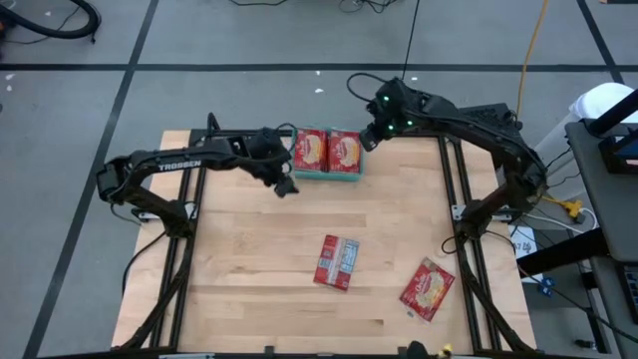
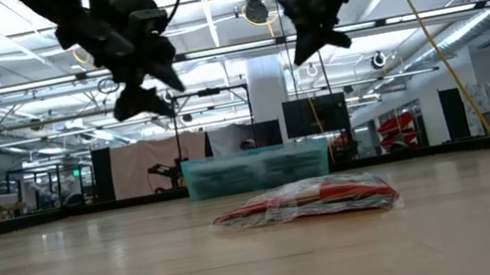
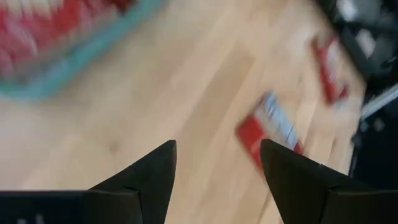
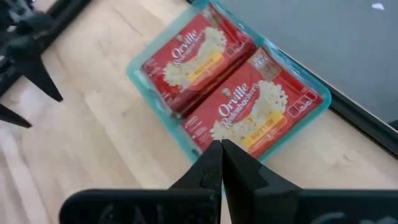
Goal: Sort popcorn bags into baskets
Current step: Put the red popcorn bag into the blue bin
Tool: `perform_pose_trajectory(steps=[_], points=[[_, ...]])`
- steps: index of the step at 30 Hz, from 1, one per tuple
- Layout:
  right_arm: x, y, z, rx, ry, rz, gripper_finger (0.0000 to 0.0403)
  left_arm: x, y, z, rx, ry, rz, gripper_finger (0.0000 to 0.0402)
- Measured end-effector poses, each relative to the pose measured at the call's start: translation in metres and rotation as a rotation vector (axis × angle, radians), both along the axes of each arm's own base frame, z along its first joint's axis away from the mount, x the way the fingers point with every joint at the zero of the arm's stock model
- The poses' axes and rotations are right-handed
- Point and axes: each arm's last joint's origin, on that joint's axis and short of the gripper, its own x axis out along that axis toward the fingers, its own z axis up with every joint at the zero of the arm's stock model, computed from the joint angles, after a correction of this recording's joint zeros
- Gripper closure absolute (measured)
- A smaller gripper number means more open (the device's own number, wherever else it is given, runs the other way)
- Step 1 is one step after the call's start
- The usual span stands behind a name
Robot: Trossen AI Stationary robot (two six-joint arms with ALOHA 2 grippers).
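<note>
Pale butcher-block wood forms the table [image 1: 259,259], which sits on a grey floor crossed by dark lines; the low view looks past it into a large hall with ceiling lights, dark monitors, and a seated person at the far right edge. At the left of the high view, the left arm carries white lettering reading "TROSSEN", and the left gripper [image 1: 286,185] hangs above bare wood just left of the teal basket [image 1: 328,178], its fingers [image 3: 152,177] apart with nothing between them. The basket lies at the upper middle of the high view, by the table's far edge, and holds two red popcorn bags side by side, the left bag [image 4: 186,59] and the right bag [image 4: 252,112], both face up; the right wrist view shows "Orville Redenbacher's" in white script and "BUTTER" on a yellow band. The right gripper [image 1: 370,139] hovers at the basket's upper right corner, its fingers pressed together and holding nothing. Lower in the high view, a popcorn bag [image 1: 337,262] with its grey-white back showing lies near the centre, and another red bag [image 1: 428,289] lies tilted at the lower right.
</note>
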Motion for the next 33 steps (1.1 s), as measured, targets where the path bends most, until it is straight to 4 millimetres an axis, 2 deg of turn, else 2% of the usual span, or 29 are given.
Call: perform_pose_trajectory(steps=[4, 8, 14, 18, 22, 27, 33], points=[[-0.014, 0.012, 0.005, -0.030, -0.040, 0.002, 0.0403, 0.000, -0.027, -0.007, -0.020, 0.120, -0.060, 0.0167], [-0.030, 0.024, -0.001, -0.027, -0.050, -0.005, 0.0403, 0.008, -0.061, -0.008, 0.043, 0.165, -0.119, 0.0167], [-0.060, 0.053, -0.018, 0.098, -0.103, 0.073, 0.0403, 0.020, -0.117, -0.007, 0.183, 0.113, -0.211, 0.0167], [-0.083, 0.077, -0.034, 0.155, -0.126, 0.081, 0.0403, 0.029, -0.149, -0.011, 0.193, 0.056, -0.236, 0.0165], [-0.103, 0.100, -0.046, 0.196, -0.167, 0.152, 0.0403, 0.041, -0.182, -0.020, 0.225, -0.021, -0.267, 0.0139], [-0.120, 0.123, -0.058, 0.227, -0.193, 0.229, 0.0403, 0.058, -0.214, -0.054, 0.281, -0.032, -0.272, 0.0095], [-0.128, 0.140, -0.053, 0.228, -0.232, 0.345, 0.0403, 0.070, -0.242, -0.100, 0.275, 0.062, -0.263, 0.0094]])
